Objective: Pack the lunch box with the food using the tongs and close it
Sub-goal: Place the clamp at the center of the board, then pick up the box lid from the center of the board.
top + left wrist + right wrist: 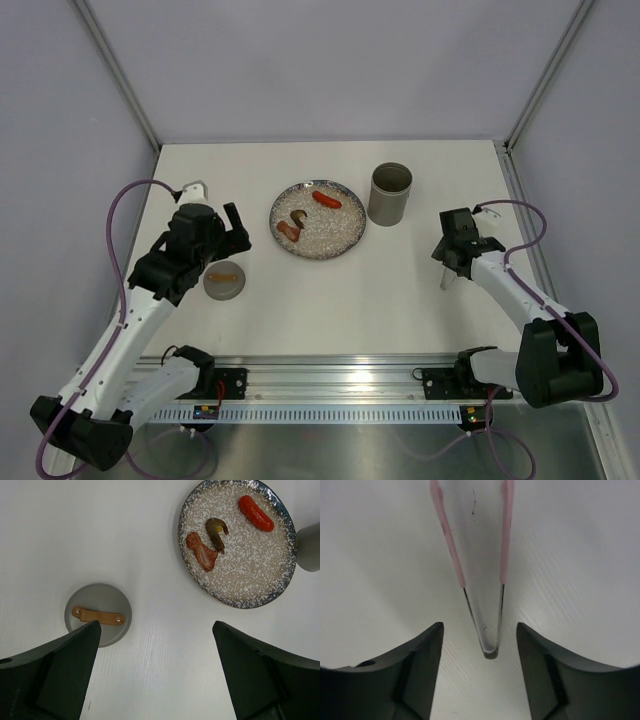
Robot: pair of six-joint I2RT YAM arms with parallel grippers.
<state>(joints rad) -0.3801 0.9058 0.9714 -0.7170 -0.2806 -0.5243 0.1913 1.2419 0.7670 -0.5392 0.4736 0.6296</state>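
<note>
The lunch box point(390, 193), a grey-olive canister, stands upright and open-mouthed just right of the glittery plate point(345, 235). The food lies on that plate: a red sausage point(326, 199) and two brown pieces point(293, 225); in the left wrist view they are the sausage point(256, 513), a reddish chunk point(201, 552) and a curled olive-brown piece. The tongs point(490, 653) lie on the table with their hinge end between the fingers of my right gripper point(479, 630), which is open, a gap showing on both sides. My left gripper point(156, 625) hangs wide open and holds nothing, above the table left of the plate.
A flat grey disc with an orange strap point(224, 279) lies under the left arm, near its left finger point(75, 665). The enclosure's walls and frame posts bound the table at the back and sides. The arm bases sit on a rail at the near edge.
</note>
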